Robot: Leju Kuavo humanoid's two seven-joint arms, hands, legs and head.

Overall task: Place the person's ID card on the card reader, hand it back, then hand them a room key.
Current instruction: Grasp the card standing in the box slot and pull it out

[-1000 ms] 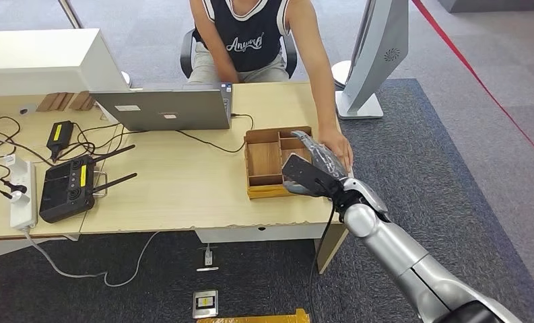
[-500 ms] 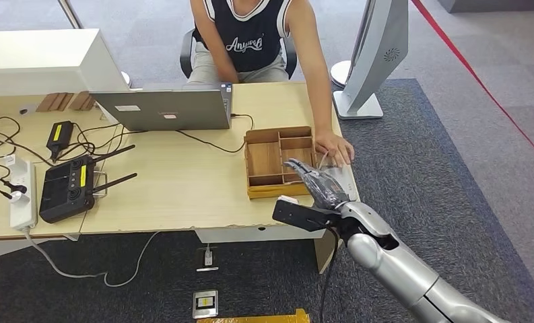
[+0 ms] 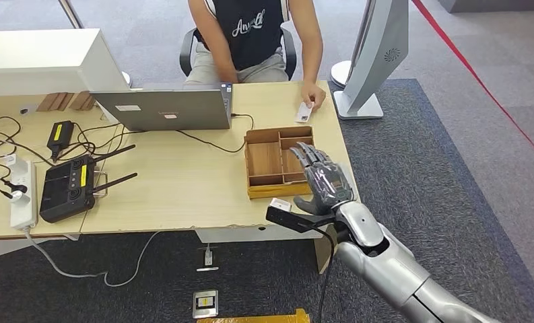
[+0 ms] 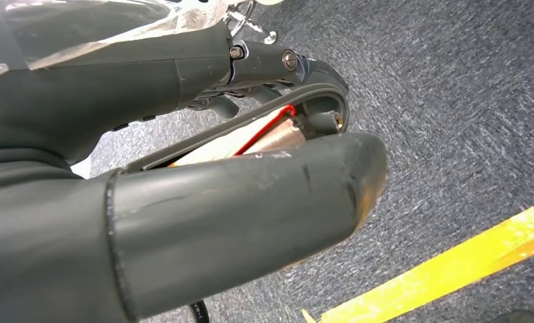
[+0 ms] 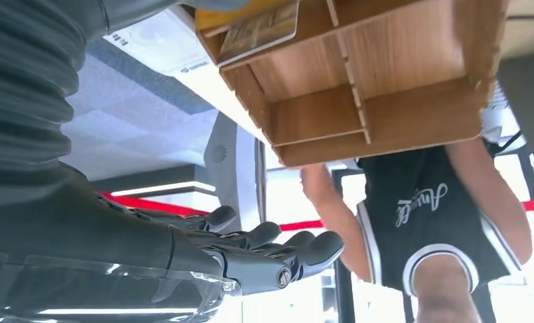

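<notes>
Card (image 3: 304,112) lies under the person's hand (image 3: 312,94), well beyond the empty, spread right robot hand (image 3: 324,180).

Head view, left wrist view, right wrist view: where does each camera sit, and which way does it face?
Head view: high on the robot, facing forward and down at the desk, tray and seated person; the right arm and right robot hand show at lower right.
Left wrist view: behind the left robot hand, facing down at carpet.
Right wrist view: behind the right robot hand, picture upside down, facing across the tray toward the person.
Head and right wrist views share tray, person and right robot hand.
</notes>
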